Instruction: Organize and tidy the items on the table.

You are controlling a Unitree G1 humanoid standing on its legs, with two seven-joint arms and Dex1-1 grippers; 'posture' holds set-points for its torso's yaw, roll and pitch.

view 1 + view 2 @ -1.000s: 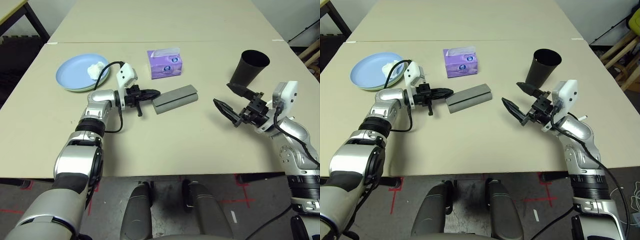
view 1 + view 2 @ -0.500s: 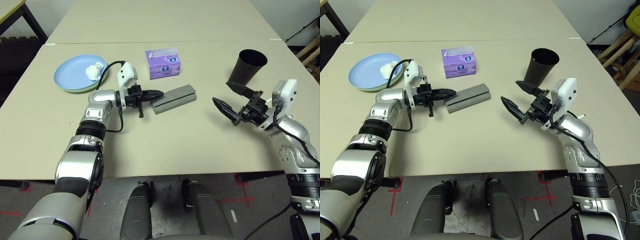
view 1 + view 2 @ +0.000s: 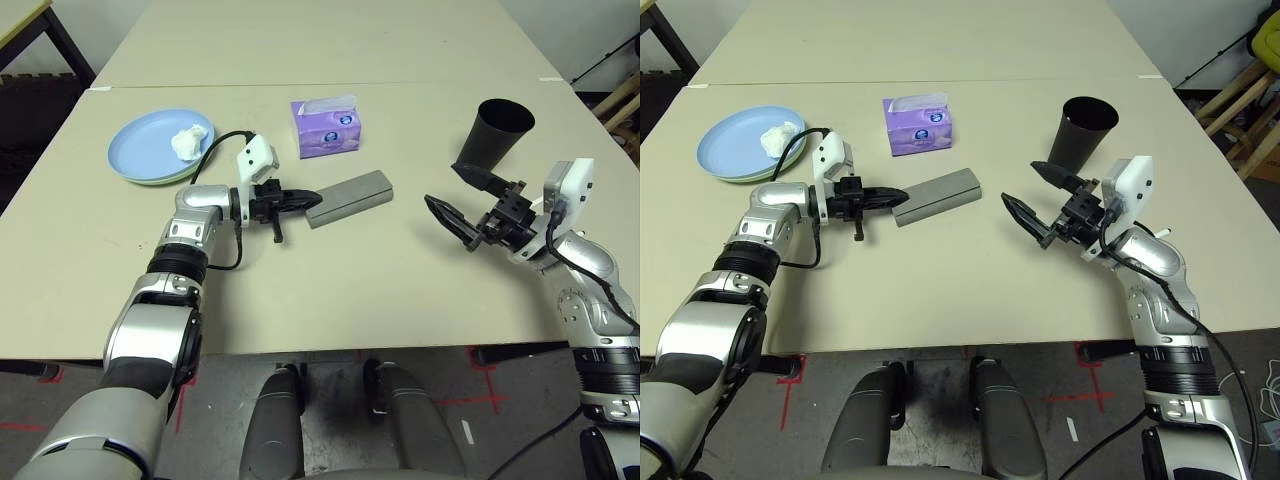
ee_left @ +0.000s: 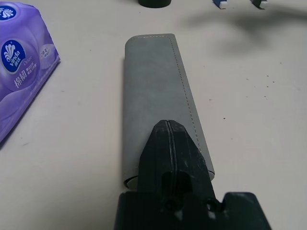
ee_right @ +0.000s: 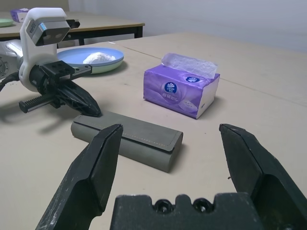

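Observation:
The grey glasses case (image 3: 350, 197) lies mid-table. My left gripper (image 3: 312, 197) is shut, its tips touching the case's left end; in the left wrist view the closed fingertips (image 4: 168, 127) rest over that end of the case (image 4: 156, 86). A purple tissue box (image 3: 327, 127) stands just behind. At the far left a light blue plate (image 3: 150, 148) sits on a pale green plate (image 3: 150, 182) and holds a crumpled white tissue (image 3: 190, 141). A black cup (image 3: 495, 135) stands upright at the right, with my right gripper (image 3: 447, 188) open just in front of it, holding nothing.
The pale beige table (image 3: 350, 290) has bare room between the case and my right gripper and along its front edge. A seam joins a second tabletop (image 3: 330, 40) behind. Wooden furniture (image 3: 1250, 100) stands beyond the right edge.
My left wrist has dropped lower, bringing the shut tips down against the case's left end. The right arm has held still.

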